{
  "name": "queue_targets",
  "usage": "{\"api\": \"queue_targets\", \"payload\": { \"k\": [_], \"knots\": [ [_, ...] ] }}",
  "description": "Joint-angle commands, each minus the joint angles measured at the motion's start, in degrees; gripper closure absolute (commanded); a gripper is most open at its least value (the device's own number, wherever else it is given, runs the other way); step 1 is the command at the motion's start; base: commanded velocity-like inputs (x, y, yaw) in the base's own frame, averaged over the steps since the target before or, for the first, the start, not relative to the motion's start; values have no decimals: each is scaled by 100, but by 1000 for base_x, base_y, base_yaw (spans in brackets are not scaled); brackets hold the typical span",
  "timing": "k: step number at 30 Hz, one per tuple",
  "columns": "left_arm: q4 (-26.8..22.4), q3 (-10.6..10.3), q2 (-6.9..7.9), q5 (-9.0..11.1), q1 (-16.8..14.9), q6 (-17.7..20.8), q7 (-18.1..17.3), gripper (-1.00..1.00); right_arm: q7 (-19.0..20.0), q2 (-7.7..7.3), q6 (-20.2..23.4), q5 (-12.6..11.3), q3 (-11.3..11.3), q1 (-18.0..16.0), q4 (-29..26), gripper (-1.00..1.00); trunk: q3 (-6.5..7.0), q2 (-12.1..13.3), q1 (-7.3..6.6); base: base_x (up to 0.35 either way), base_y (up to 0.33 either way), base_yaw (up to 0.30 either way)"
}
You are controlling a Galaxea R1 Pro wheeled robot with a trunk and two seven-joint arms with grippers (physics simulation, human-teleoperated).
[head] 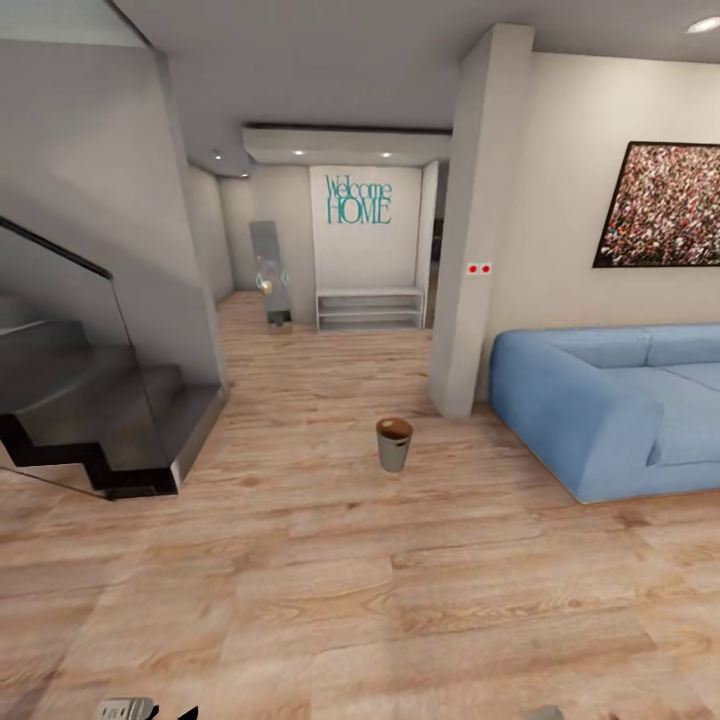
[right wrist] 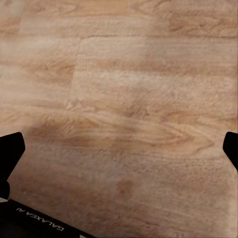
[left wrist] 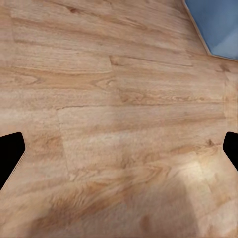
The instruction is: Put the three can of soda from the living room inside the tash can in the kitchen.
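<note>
The trash can [head: 394,443], a small tapered bin with a pale grey outside and an orange-brown inside, stands upright on the wood floor some way ahead, between the staircase and the sofa. The three soda cans are out of view. In the left wrist view my left gripper [left wrist: 119,153] hangs open over bare floorboards, its dark fingertips [left wrist: 10,153] far apart with nothing between them. My right gripper [right wrist: 119,153] is likewise open above the floor, holding nothing.
A dark staircase with a glass railing [head: 100,400] fills the left side. A blue sofa [head: 620,410] lies at the right behind a white pillar [head: 480,250]; its corner [left wrist: 218,25] is well ahead and to the right of my left gripper. A hallway with a white bench [head: 368,308] runs straight ahead.
</note>
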Motion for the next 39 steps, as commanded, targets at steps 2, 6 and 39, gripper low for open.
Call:
{"api": "queue_targets", "payload": {
  "k": [2, 6, 39],
  "knots": [
    [0, 0, 0, 1, -1, 0, 0, -100, 1, 0, 0, 0, 0, 0, 0, -100, -1, 0, 0, 347, 0, 20],
    [0, 0, 0, 3, -1, 0, 0, -100, 2, 0, 0, 0, 0, 0, 0, -100, -2, 0, 0, 347, 0, 9],
    [9, -13, 0, -4, 0, 0, 1, -100, 2, -3, 0, 0, 0, 0, 0, -100, -2, 0, 0, 347, 0, 0]
  ]
}}
